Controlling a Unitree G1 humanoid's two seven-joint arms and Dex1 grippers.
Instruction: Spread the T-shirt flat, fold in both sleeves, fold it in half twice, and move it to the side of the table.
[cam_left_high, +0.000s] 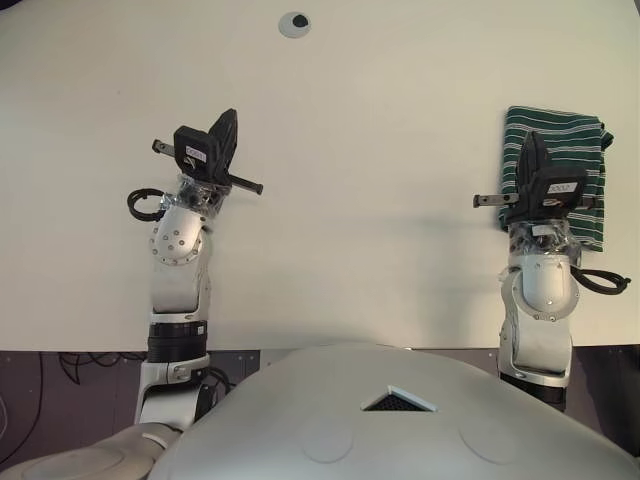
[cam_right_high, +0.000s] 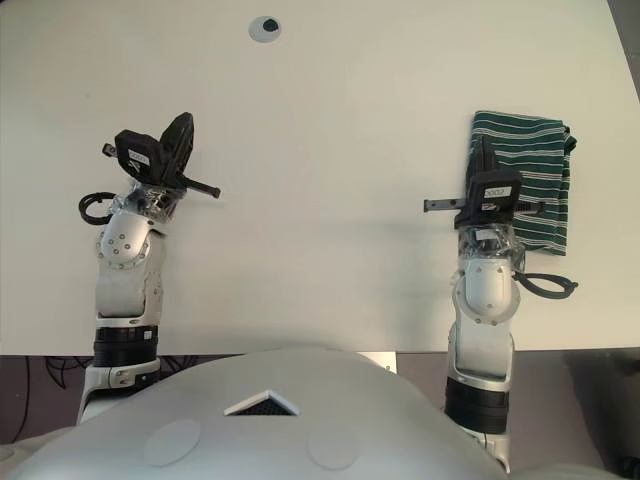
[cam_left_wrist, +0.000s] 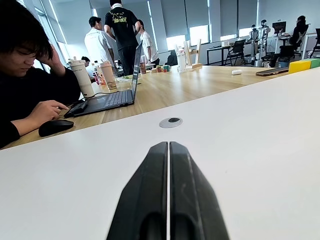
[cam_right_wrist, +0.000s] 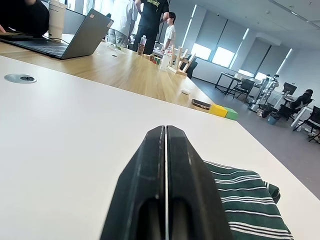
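The T-shirt (cam_left_high: 575, 140) is dark green with thin white stripes and lies folded into a small packet at the right side of the white table (cam_left_high: 380, 200). My right gripper (cam_left_high: 530, 148) is shut with nothing in it and hovers over the packet's near left edge. In the right wrist view its joined fingers (cam_right_wrist: 165, 132) point across the table, with the T-shirt (cam_right_wrist: 245, 195) just beside them. My left gripper (cam_left_high: 228, 125) is shut and empty over bare table at the left, far from the shirt. Its fingers (cam_left_wrist: 168, 147) are pressed together.
A round grey cable grommet (cam_left_high: 294, 24) is set in the table at the far middle. The table's right edge runs close beside the shirt. Beyond the far edge stands a wooden desk (cam_left_wrist: 200, 80) with a laptop (cam_left_wrist: 112, 97) and cups.
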